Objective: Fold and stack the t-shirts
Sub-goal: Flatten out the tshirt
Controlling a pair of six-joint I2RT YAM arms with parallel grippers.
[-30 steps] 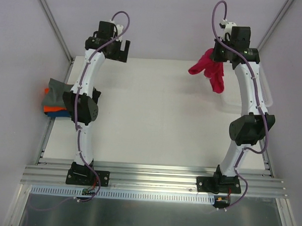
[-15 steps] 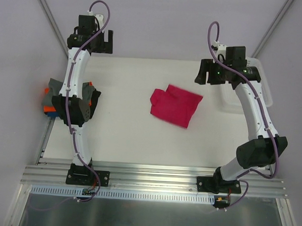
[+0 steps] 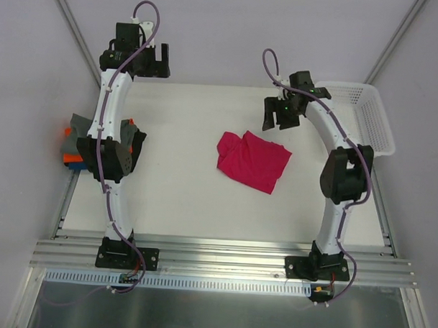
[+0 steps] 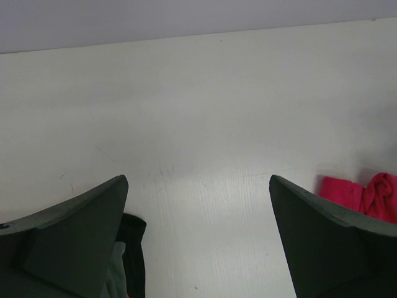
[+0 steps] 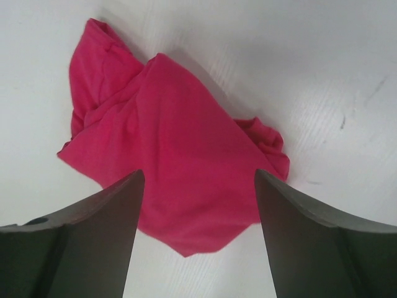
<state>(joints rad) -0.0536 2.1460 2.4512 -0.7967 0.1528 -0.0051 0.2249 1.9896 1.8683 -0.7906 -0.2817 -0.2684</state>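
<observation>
Jaws both gape empty; magenta t-shirt (image 3: 253,161) lies crumpled on table (image 3: 180,134).

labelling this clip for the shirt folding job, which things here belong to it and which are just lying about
Part of the job:
- crumpled magenta t-shirt, mid-table
- stack of folded t-shirts at the left edge, grey on top, partly hidden behind the left arm

Just lying about:
- white lattice basket, far right corner
- table under everything
</observation>
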